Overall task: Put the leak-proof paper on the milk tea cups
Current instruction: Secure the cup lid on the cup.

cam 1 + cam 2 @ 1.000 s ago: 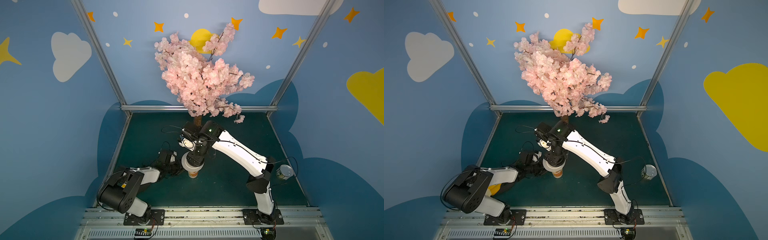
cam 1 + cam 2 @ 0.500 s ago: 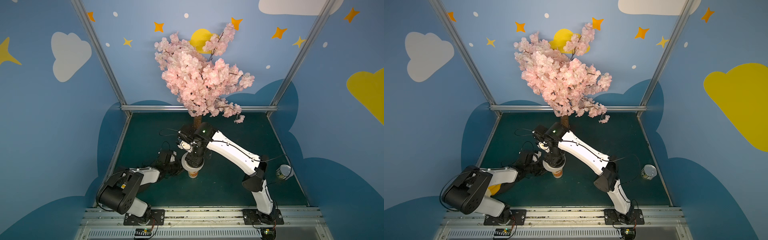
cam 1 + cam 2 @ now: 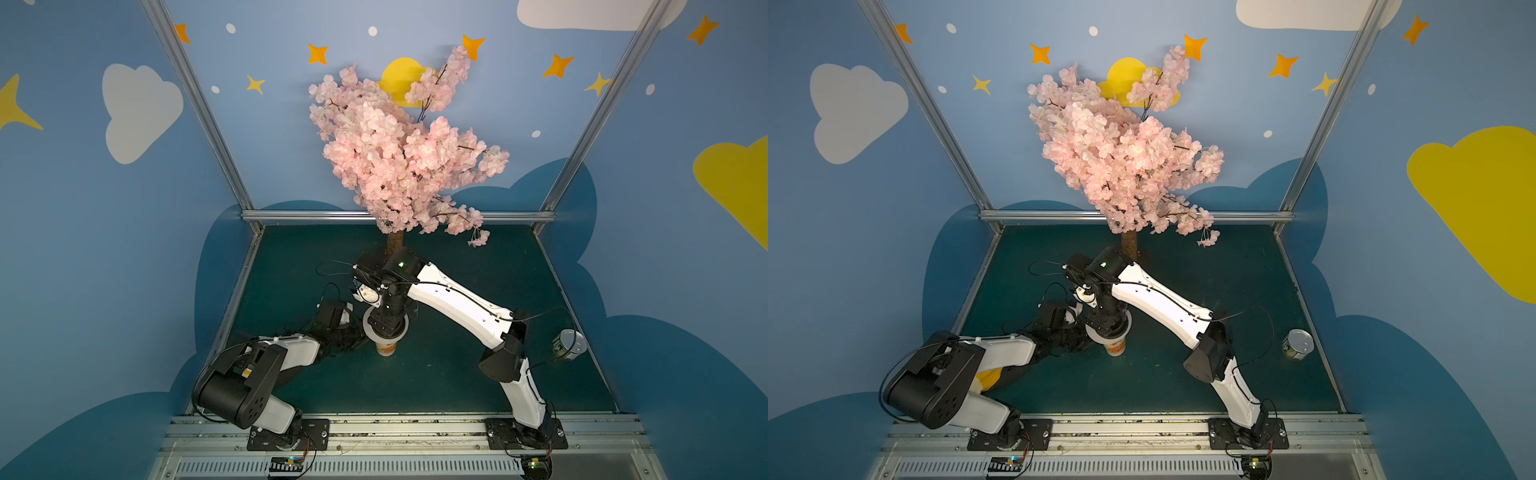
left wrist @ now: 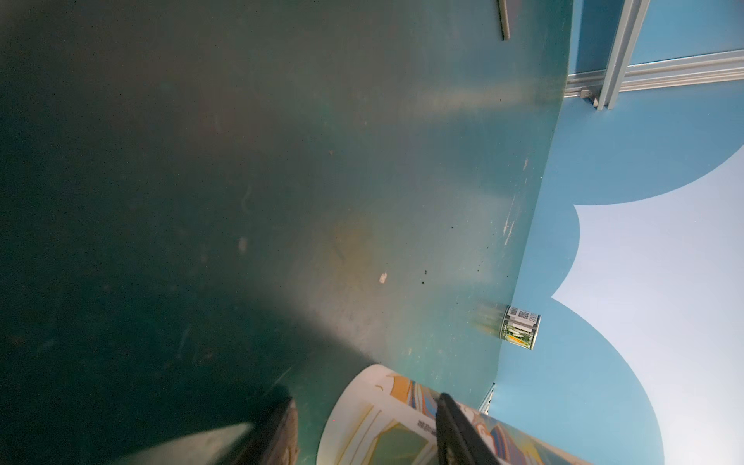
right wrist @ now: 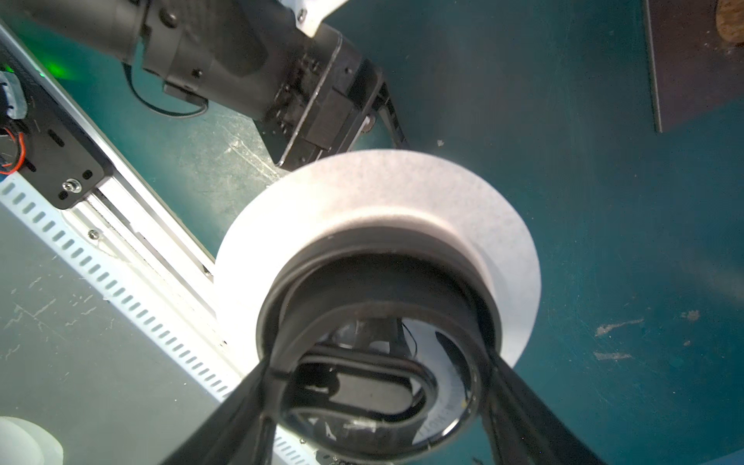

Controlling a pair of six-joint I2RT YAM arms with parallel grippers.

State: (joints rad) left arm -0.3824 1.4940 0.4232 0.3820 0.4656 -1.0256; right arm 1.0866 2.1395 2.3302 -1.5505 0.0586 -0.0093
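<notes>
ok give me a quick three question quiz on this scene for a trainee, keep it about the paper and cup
1. True or false: the leak-proof paper is narrower than the black lid over it.
2. Pick one: the right gripper is shut on A) the paper's edge, B) the black lid, C) nothing.
3. Short answer: is the tin can touching the cup or apart from it?
Key: 1 false, the paper is wider; 2 B; 3 apart.
</notes>
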